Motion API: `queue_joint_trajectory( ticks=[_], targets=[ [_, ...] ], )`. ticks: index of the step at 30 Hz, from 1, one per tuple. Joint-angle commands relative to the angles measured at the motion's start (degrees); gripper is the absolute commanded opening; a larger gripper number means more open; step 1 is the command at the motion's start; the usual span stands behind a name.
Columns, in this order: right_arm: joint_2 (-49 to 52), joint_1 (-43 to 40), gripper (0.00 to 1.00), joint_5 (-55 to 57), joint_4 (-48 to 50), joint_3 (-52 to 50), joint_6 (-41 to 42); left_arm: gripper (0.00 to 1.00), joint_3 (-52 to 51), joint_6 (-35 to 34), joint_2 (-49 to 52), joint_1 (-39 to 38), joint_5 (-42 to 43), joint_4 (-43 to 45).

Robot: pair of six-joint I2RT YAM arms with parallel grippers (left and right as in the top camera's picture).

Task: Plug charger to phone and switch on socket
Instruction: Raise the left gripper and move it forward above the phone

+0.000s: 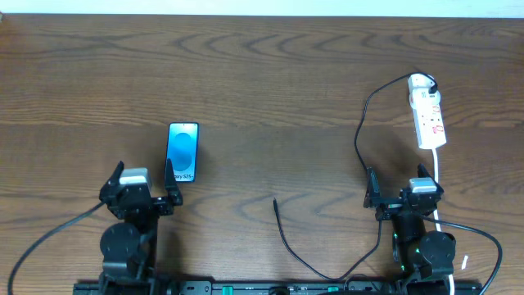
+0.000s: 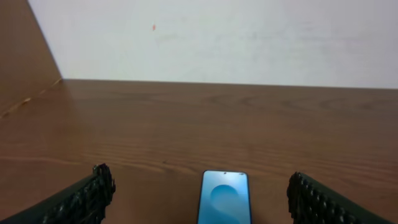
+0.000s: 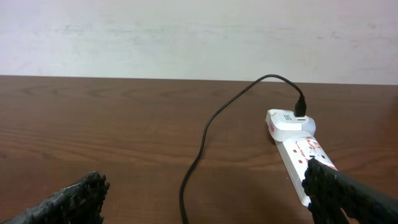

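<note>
My left jaws are released and empty; the phone lies just beyond them, unplugged. The charger tip rests loose on the table, centre-near. My right jaws are released and empty, with the socket beyond them. I judge both steps outstanding.

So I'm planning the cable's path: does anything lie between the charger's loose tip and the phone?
Nothing visible does. In the overhead view, the loose end of the charger lies to the right of the phone and nearer the robot. Only bare table shows between them.
</note>
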Motion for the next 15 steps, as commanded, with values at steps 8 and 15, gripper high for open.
queue_joint_trajectory(
  ticks=[8, 15],
  targets=[
    [-0.35, 0.28, 0.99, -0.52, -0.24, -0.09, -0.68, 0.91, 13.86, 2.71, 18.56, 0.35, -3.30, -0.07],
    [-0.35, 0.28, 0.99, -0.52, -0.24, -0.09, -0.68, 0.91, 22.80, 2.71, 29.14, 0.35, -3.45, -0.09]
  ],
)
